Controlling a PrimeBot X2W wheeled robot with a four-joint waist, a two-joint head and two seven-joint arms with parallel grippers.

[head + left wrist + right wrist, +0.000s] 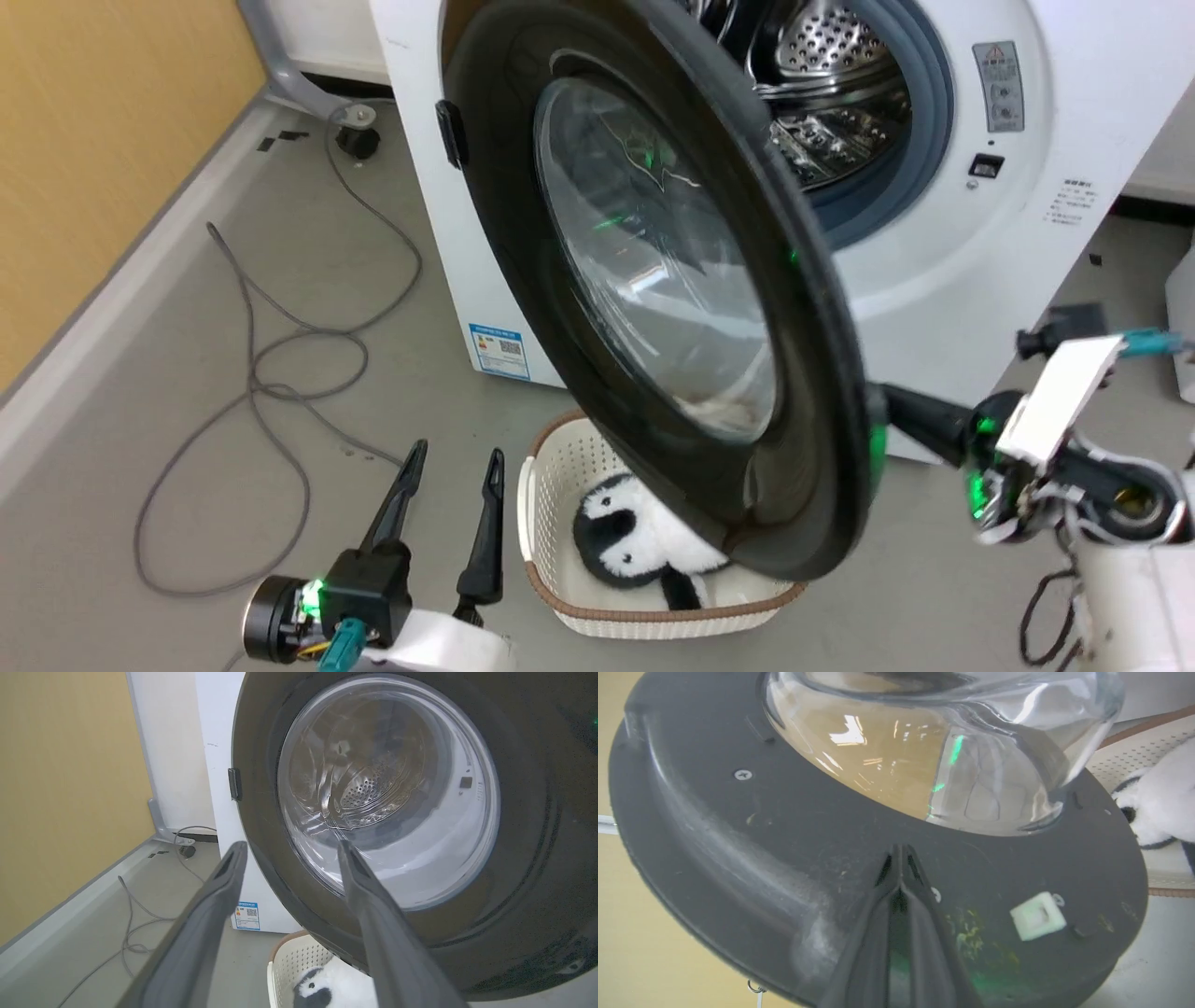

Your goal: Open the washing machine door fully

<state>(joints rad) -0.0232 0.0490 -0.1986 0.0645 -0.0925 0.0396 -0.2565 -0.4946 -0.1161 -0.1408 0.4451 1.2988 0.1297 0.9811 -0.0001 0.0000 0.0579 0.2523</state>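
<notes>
My right pincer (pixel 901 854), closed on nothing, touches the inner face of the door (pixel 653 280), which stands ajar over a basket (pixel 560 467); my left pincer (pixel 453 455) is open.

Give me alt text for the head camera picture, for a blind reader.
The washing machine door stands partly open, the shut right gripper reaching behind its free edge. The open left gripper hovers beside a basket holding a plush toy.

Black door (pixel 653 308) (glass-bowled) ajar
</notes>
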